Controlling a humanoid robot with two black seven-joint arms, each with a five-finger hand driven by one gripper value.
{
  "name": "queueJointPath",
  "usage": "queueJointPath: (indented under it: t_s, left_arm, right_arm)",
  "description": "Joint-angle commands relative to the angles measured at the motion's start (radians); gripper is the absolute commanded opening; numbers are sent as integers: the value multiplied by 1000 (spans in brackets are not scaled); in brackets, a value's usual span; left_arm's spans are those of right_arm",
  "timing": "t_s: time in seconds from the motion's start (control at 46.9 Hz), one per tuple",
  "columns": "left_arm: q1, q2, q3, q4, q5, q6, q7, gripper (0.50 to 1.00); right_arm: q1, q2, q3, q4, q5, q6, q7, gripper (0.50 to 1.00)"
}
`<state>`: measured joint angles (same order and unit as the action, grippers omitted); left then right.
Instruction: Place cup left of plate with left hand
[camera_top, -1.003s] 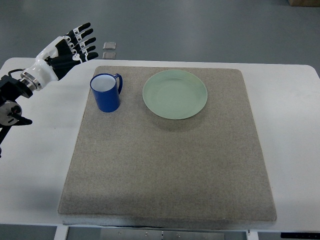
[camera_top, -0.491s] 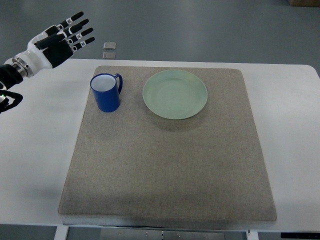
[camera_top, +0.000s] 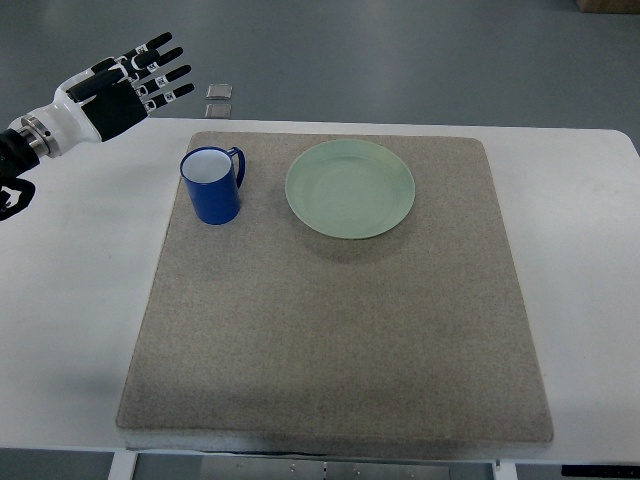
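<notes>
Blue cup (camera_top: 211, 187) stands upright on the grey mat (camera_top: 330, 330), far left part of it, handle turned toward the pale green plate (camera_top: 350, 188). White inside, looks empty. Cup sits just beside the plate on the plate's left; a narrow strip of mat shows between them, so not touching. Nothing grips the cup.

Plate lies flat on the mat's far middle, bare.

Mat covers most of the white table (camera_top: 80, 300); table shows as a broad margin on left and right and a thin one along the far edge.

Left hand (camera_top: 120, 85) hangs above the table's far left corner, well apart from the cup, up and to the left of it. Fingers (camera_top: 160, 72) stretched out and spread apart, holding nothing. Forearm comes in from the left edge of the picture. Right arm does not show.

Two small grey squares (camera_top: 218, 100) lie on the floor beyond the far edge; what they are cannot be told.

Judgement on progress: the cup's position already fits the task, left of the plate, upright, released. The placing reads as done. What seems left is only for the arm to clear away and rest.
</notes>
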<state>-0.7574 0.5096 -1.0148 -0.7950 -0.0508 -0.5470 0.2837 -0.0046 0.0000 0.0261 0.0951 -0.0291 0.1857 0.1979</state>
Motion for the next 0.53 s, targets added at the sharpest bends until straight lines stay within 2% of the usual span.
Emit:
queueJointPath:
  t_s: [0.0, 0.512]
  left_arm:
    - [1, 1, 4, -1, 0, 1, 0, 1000]
    - [13, 9, 7, -3, 5, -5, 0, 1000]
  right_arm:
    - [0, 0, 0, 0, 0, 0, 0, 932]
    - [-2, 0, 0, 15, -3, 15, 9, 932]
